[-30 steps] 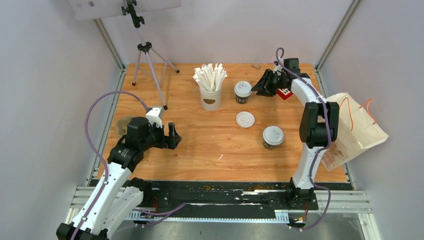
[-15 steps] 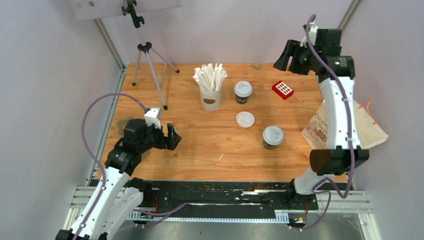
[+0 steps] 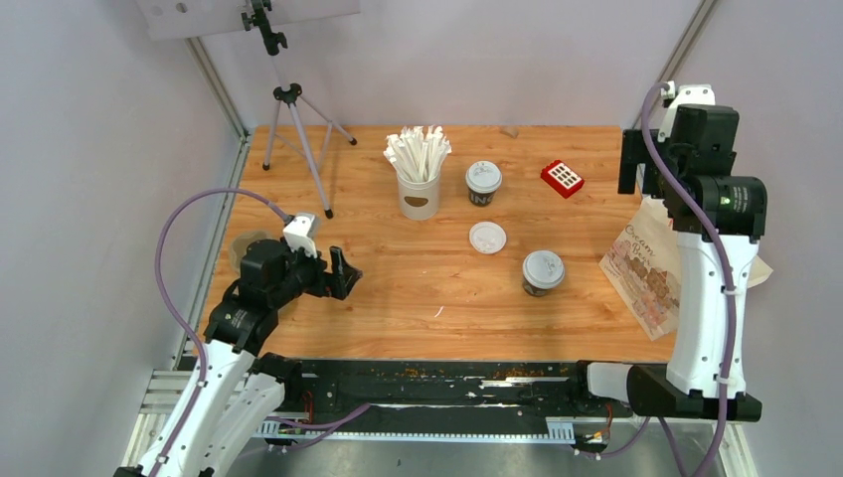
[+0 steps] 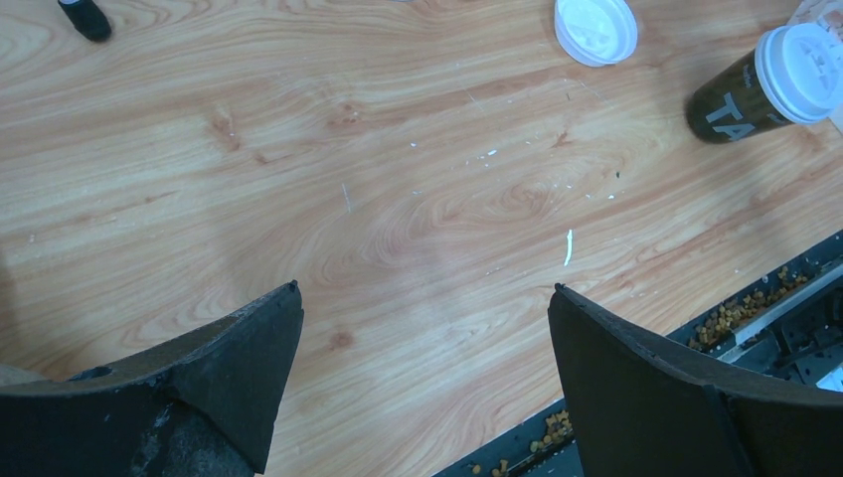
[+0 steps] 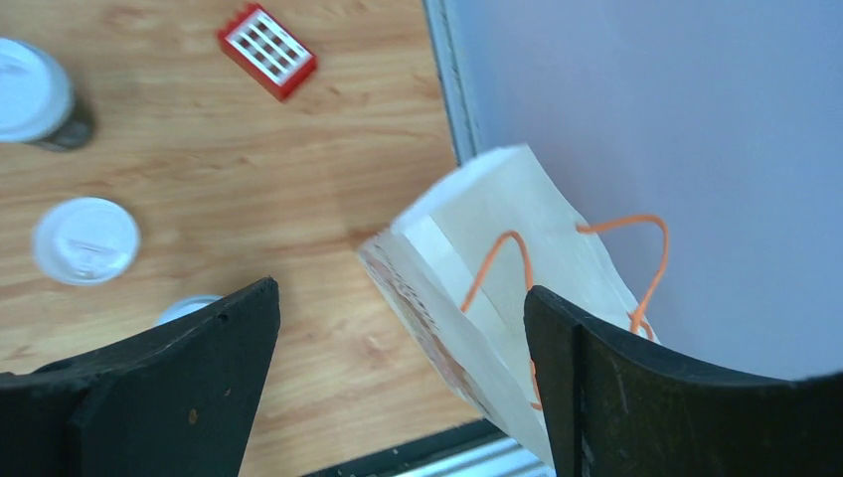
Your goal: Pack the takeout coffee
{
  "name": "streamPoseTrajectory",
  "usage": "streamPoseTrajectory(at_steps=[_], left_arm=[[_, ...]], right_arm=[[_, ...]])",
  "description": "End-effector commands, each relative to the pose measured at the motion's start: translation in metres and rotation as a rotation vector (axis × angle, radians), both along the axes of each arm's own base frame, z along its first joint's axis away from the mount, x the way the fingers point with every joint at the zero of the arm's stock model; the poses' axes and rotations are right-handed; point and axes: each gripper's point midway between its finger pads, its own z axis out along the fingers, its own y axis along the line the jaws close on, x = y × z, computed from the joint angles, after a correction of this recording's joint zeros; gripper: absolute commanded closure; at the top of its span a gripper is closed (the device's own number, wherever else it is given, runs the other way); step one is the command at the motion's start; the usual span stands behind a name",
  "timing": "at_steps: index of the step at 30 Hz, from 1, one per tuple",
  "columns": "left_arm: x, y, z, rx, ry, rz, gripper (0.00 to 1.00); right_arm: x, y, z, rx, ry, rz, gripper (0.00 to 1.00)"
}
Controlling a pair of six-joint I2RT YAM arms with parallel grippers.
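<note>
Jaws apart, empty: left gripper (image 4: 424, 289), right gripper (image 5: 400, 288).
Right held over paper bag (image 5: 497, 229), frame right, likely to open it for cups (image 3: 483, 182) (image 3: 543, 271).

Robot lab test cell, by every sign. Boxed in by plain grey walls (image 3: 89, 149) on metal posts (image 3: 217, 84). Scuffed wooden table (image 3: 398, 298), two cabled robot arms (image 3: 701, 288) bolted to a black rail (image 3: 447, 376) at its near edge, tripod (image 3: 287, 94) standing in the back left corner.
</note>
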Motion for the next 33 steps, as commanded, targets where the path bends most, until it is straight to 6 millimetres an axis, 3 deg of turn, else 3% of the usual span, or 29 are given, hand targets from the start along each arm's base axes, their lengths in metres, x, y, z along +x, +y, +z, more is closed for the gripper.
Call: streamPoseTrajectory(at_steps=[1, 12, 25, 29, 31, 33], left_arm=[[0.004, -0.005, 0.008, -0.003, -0.040, -0.034, 0.00], [0.005, -0.008, -0.002, 0.004, 0.012, -0.051, 0.00], [0.007, -0.011, -0.014, 0.015, 0.080, -0.063, 0.00], [0.007, -0.012, -0.015, 0.016, 0.088, -0.066, 0.00], [0.008, -0.011, -0.017, 0.018, 0.096, -0.063, 0.00], [0.008, -0.011, -0.018, 0.019, 0.098, -0.057, 0.00]], right_arm=[[-0.019, -0.040, -0.024, -0.141, 0.140, -0.145, 0.06], [-0.020, -0.074, -0.044, -0.125, 0.220, -0.252, 0.00], [-0.017, -0.041, -0.110, 0.080, 0.333, -0.057, 0.01], [-0.018, -0.042, -0.123, 0.071, 0.364, -0.037, 0.08], [-0.019, -0.042, -0.121, 0.064, 0.356, -0.030, 0.16], [-0.020, -0.041, -0.115, 0.058, 0.335, -0.024, 0.30]])
